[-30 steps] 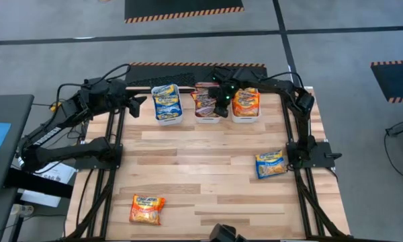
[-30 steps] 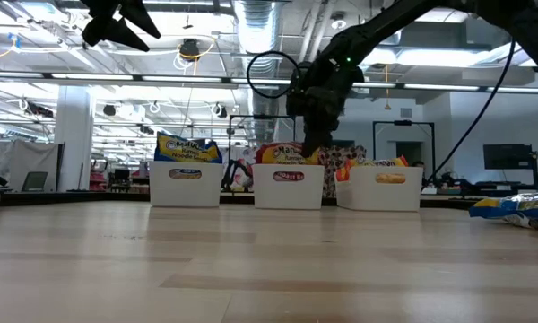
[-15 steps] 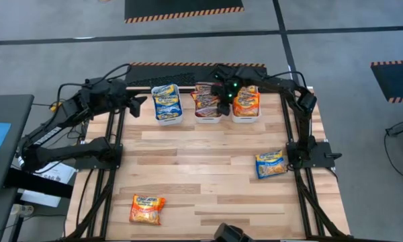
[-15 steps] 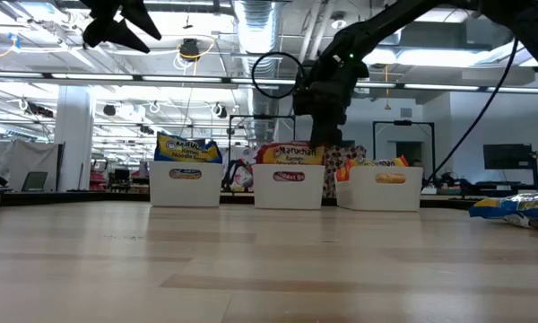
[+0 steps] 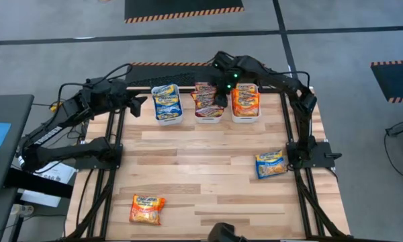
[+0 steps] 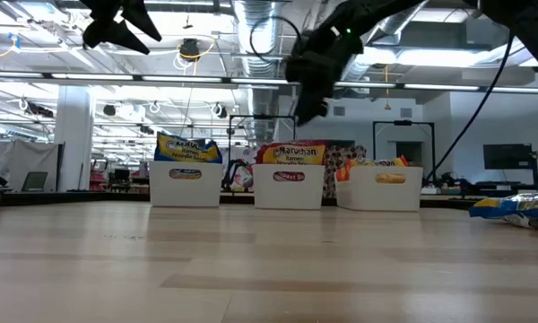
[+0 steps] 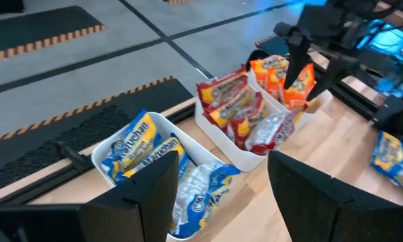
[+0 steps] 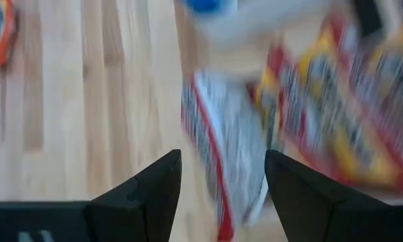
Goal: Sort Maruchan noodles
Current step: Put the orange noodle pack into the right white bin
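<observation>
In the right wrist view the maroon packets (image 8: 336,101) are smeared by blur, their print unreadable

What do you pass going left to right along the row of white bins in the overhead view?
Bin of blue packets → bin of maroon packets, right gripper at its right edge → bin of orange packets.

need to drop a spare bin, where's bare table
The wide middle of the table, between the three bins and the orange packet, is free. The bin row is crowded, with the right gripper over it; a blue packet lies right.
</observation>
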